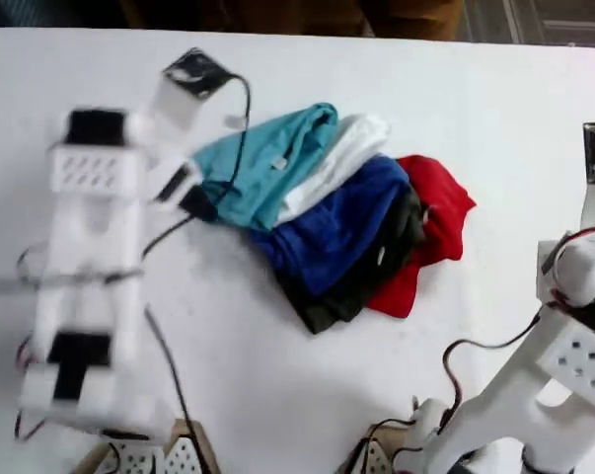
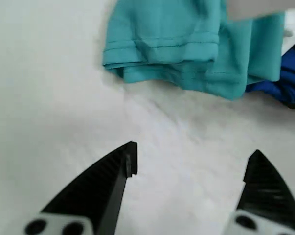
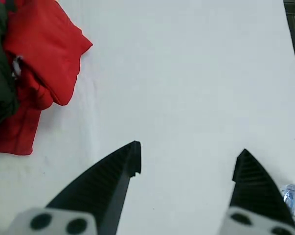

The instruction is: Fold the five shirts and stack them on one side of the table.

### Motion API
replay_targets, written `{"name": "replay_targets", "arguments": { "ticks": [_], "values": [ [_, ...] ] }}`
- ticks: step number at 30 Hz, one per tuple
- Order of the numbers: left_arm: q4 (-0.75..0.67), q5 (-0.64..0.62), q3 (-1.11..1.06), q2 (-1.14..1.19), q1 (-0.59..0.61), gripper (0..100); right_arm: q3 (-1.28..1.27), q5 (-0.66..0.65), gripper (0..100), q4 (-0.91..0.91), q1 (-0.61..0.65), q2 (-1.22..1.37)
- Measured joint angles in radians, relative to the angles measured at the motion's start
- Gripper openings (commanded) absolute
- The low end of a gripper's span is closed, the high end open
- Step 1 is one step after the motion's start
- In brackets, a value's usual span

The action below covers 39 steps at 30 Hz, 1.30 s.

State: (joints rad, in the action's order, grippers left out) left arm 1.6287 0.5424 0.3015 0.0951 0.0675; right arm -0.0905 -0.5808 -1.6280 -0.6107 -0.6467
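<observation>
Table (image 1: 475, 79): white surface. It carries all the shirts and both arms stand at its near edge.
Left arm (image 1: 90, 247): white. It stands over the table's left part and its head is next to the shirts.
Right arm (image 1: 563, 355): white. It is at the table's right near corner, well apart from the left arm.
Pile of five shirts (image 1: 327, 217): unfolded and crumpled. The shirts are fanned and overlap at the table's middle.
Blue shirt (image 1: 336, 227): middle of the fan. It lies over the black shirt (image 1: 366, 276).
Teal shirt (image 1: 267, 158): left end of the fan, nearest the left arm. It overlaps the white shirt (image 1: 336, 158).
Red shirt (image 1: 435, 217): right end of the fan, partly under the black shirt.
Left gripper (image 2: 194, 152): spread wide and holding nothing. It is over bare table, just short of the teal shirt's hem.
Right gripper (image 3: 190, 149): spread wide and holding nothing. It is over bare table, with the red shirt off to one side.
Black cable (image 1: 240, 128): runs from the left arm's head and crosses the teal shirt's edge.
</observation>
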Motion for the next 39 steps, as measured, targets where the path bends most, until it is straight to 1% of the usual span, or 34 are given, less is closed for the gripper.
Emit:
{"name": "replay_targets", "arguments": {
  "ticks": [3,7,10,14,17,19,23,24,26,28,29,33,36,39],
  "values": [
    [0.038,-0.003,0.184,0.199,-0.064,36,0.0,0.04,30.7,-0.029,-0.003,0.091],
    [0.038,-0.005,0.393,0.425,-0.133,36,0.0,0.098,30.9,-0.06,-0.002,0.187],
    [0.038,-0.009,0.537,0.577,-0.15,36,0.0,0.123,30.9,-0.061,-0.003,0.201],
    [0.04,-0.011,0.672,0.792,-0.172,35,0.0,0.126,30.9,-0.061,0.003,0.207],
    [0.098,-0.055,0.793,0.91,-0.175,34,0.0,0.126,30.9,-0.052,0.035,0.207],
    [0.13,-0.071,0.868,0.954,-0.186,28,-0.005,0.126,30.9,-0.032,0.069,0.207],
    [0.143,-0.078,0.904,0.997,-0.216,3,-0.074,0.126,30.9,0.02,0.144,0.207],
    [0.144,-0.083,0.91,1.002,-0.224,2,-0.094,0.126,30.9,0.029,0.163,0.207],
    [0.144,-0.12,0.918,1.005,-0.227,6,-0.129,0.126,30.9,0.04,0.18,0.207],
    [0.144,-0.163,0.919,1.005,-0.226,4,-0.163,0.126,30.9,0.054,0.181,0.207],
    [0.144,-0.173,0.921,1.005,-0.221,2,-0.183,0.126,30.9,0.064,0.181,0.207],
    [0.144,-0.187,0.921,1.007,-0.144,2,-0.229,0.126,30.9,0.11,0.181,0.209],
    [0.143,-0.187,0.921,1.005,-0.015,2,-0.233,0.126,30.9,0.12,0.181,0.209],
    [0.143,-0.161,0.919,0.933,0.173,2,-0.233,0.126,30.9,0.12,0.181,0.209]
  ]
}}
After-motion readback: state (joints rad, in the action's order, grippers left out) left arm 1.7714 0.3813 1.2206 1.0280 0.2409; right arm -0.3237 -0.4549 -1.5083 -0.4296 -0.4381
